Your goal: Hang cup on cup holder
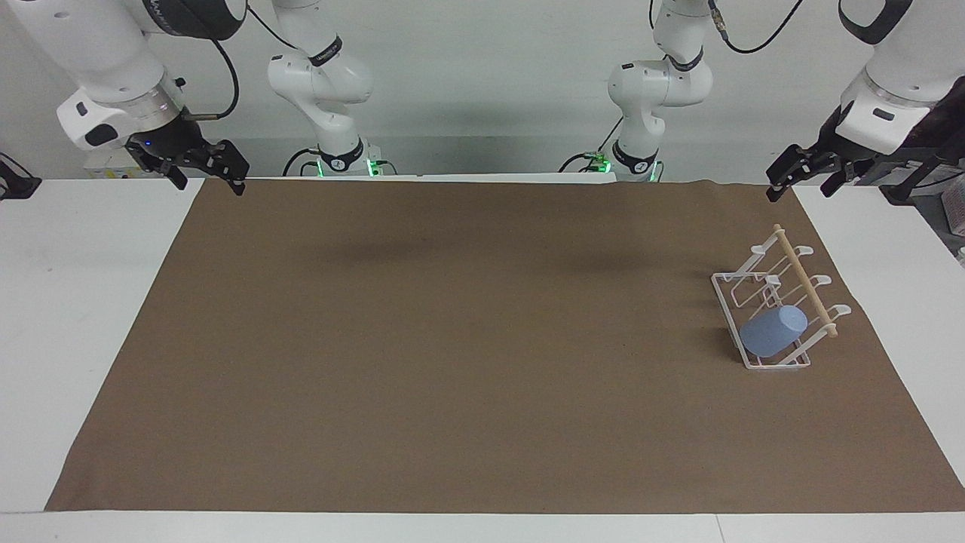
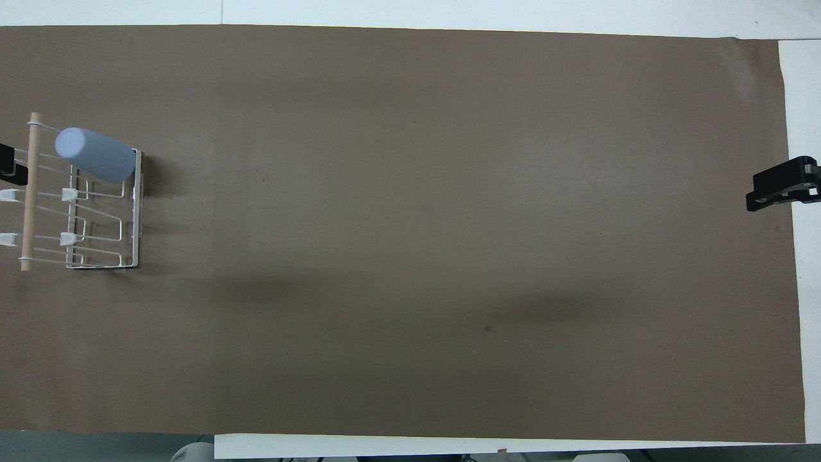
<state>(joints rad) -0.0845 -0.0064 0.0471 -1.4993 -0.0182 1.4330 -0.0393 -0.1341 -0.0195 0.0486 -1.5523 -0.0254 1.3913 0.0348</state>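
The light-blue cup [image 1: 773, 332] [image 2: 96, 154] sits slanted over a prong of the white wire cup holder [image 1: 805, 283] [image 2: 29, 205]. It is at the holder's end farther from the robots, closed base up toward the wooden dowel. The holder stands on the mat at the left arm's end of the table. My left gripper [image 1: 803, 181] [image 2: 6, 165] hangs open and empty in the air high over the holder's end of the mat, well clear of the holder. My right gripper [image 1: 209, 177] [image 2: 779, 190] waits open and empty over the mat's edge at the right arm's end.
A brown mat [image 1: 452, 339] covers most of the white table [image 1: 75, 302]. Both arm bases [image 1: 339, 158] stand along the table's edge nearest the robots.
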